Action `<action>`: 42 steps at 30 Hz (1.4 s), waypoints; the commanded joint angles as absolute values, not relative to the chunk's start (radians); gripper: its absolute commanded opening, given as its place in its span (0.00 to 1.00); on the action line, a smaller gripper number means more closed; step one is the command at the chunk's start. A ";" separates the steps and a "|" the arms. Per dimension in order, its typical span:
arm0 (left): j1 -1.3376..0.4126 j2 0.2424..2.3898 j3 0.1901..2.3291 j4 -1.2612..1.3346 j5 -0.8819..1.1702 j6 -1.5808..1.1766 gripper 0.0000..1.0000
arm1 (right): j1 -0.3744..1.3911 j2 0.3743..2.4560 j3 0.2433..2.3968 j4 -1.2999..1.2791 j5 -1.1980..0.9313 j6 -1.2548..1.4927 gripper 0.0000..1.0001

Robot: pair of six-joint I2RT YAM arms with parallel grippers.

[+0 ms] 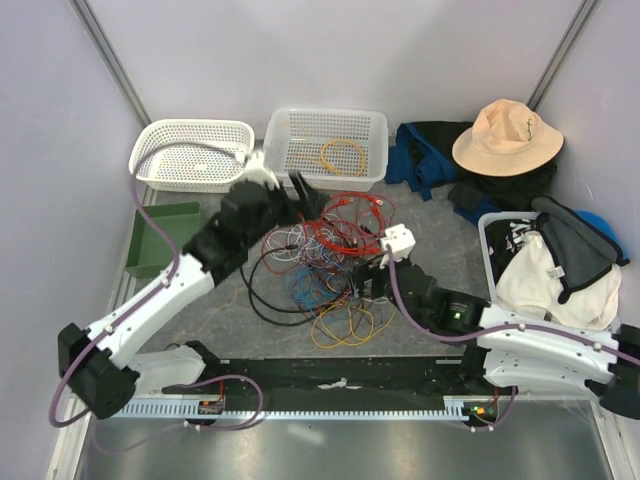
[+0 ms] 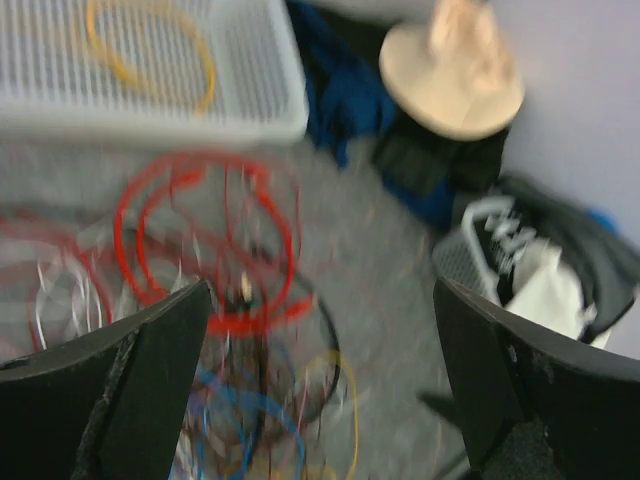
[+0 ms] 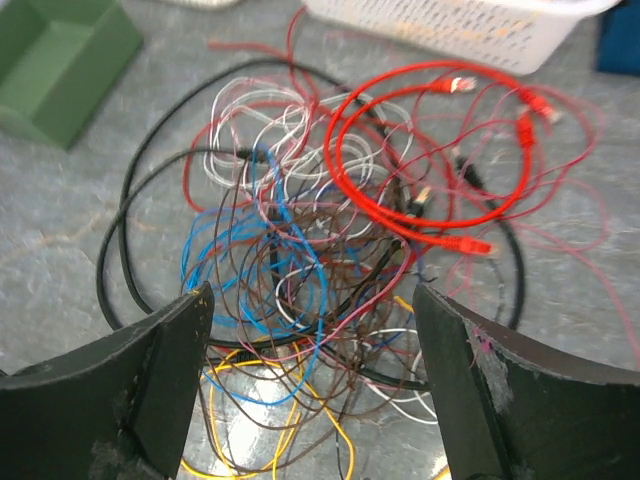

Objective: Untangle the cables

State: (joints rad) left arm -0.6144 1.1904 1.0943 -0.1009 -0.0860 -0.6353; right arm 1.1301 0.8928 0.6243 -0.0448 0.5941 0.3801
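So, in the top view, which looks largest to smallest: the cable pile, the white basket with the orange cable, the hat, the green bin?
1. cable pile
2. white basket and hat: too alike to rank
3. green bin, clearly smallest

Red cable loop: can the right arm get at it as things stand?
Probably yes. The right pincer hangs open over the tangle, and the red cable loop lies on top just beyond it, largely uncovered.

I work in a robotics lab cell: bare white panel walls [image 1: 330, 50], metal corner posts [image 1: 110, 50], a slotted cable duct [image 1: 340, 406] along my bench [image 1: 430, 215].
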 commanded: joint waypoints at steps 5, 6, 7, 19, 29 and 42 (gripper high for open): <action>-0.791 0.839 0.774 -0.339 -0.364 -0.877 1.00 | 1.129 1.166 0.686 0.075 0.545 0.396 0.82; -0.793 0.804 0.755 -0.353 -0.354 -0.882 1.00 | 1.129 1.190 0.687 0.086 0.545 0.393 0.79; -0.793 0.754 0.740 -0.365 -0.348 -0.887 1.00 | 1.126 1.237 0.692 0.093 0.543 0.394 0.77; -0.795 0.632 0.673 -0.476 -0.345 -0.874 1.00 | 1.043 1.457 0.805 0.106 0.535 0.373 0.24; -0.793 0.594 0.770 -0.433 -0.351 -0.753 1.00 | 1.043 1.085 0.939 -0.098 0.534 0.287 0.00; -0.793 0.655 0.634 -0.011 -0.132 -0.669 1.00 | 1.045 0.865 1.216 -0.311 0.480 0.259 0.00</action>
State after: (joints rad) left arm -0.7895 0.6312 0.6865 -0.2253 -0.2279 -0.7513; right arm 1.0416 0.8806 1.1252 -0.2302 0.5125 0.2794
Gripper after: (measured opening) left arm 0.993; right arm 0.007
